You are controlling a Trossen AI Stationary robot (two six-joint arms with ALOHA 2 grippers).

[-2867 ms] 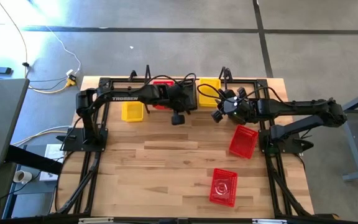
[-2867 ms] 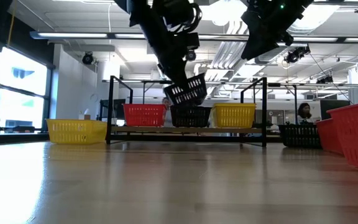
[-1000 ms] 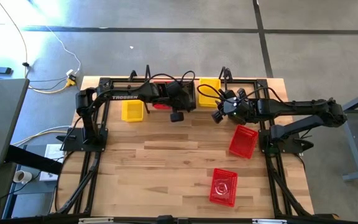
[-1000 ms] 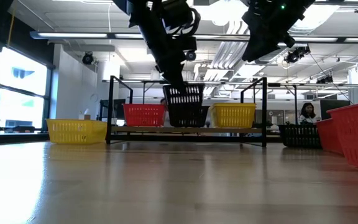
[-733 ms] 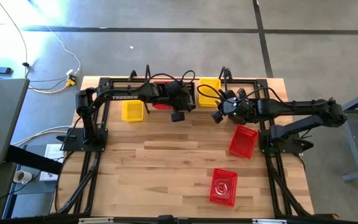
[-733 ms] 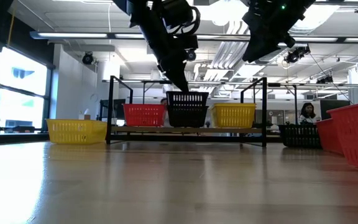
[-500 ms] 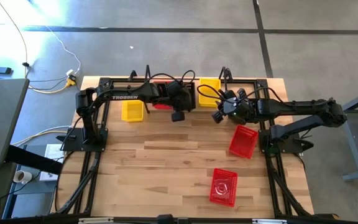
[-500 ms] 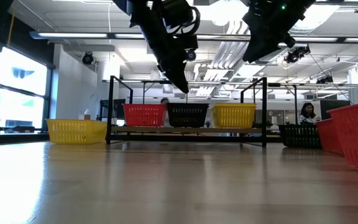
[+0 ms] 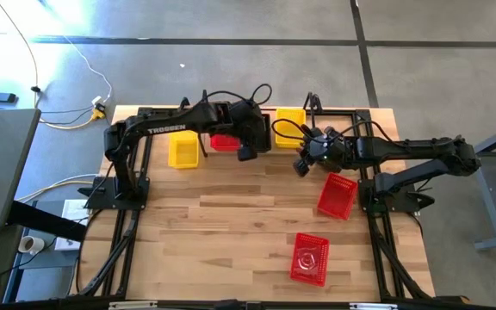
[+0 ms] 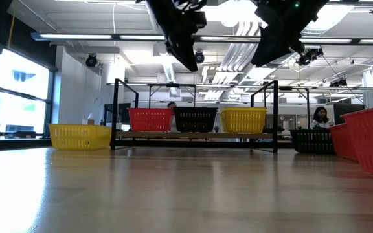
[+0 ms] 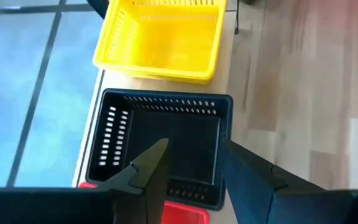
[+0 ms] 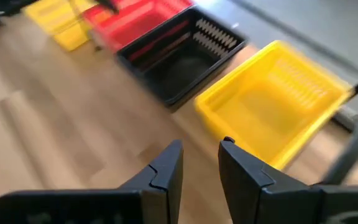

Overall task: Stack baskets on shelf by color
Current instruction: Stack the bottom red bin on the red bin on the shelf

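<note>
The shelf (image 10: 196, 134) stands at the table's far edge and carries a red basket (image 10: 150, 119), a black basket (image 11: 160, 143) in the middle and a yellow basket (image 10: 243, 120). The black one sits with its base on the plank. My left gripper (image 11: 194, 168) hangs open above the black basket and clear of it. My right gripper (image 12: 201, 163) hovers open over the table, near the shelf's yellow basket (image 12: 278, 99), with nothing between its fingers.
A loose yellow basket (image 9: 183, 153) sits left of the shelf. Two red baskets (image 9: 337, 195) (image 9: 309, 257) lie on the table's right half. Another black basket (image 10: 313, 140) shows at the far right in the low view. The table's near left part is bare wood.
My left gripper has opened and let go of a black basket. That basket has dropped down into the black one on the shelf, and the two now sit nested at one height. The gripper has then risen straight up, clear of them.
</note>
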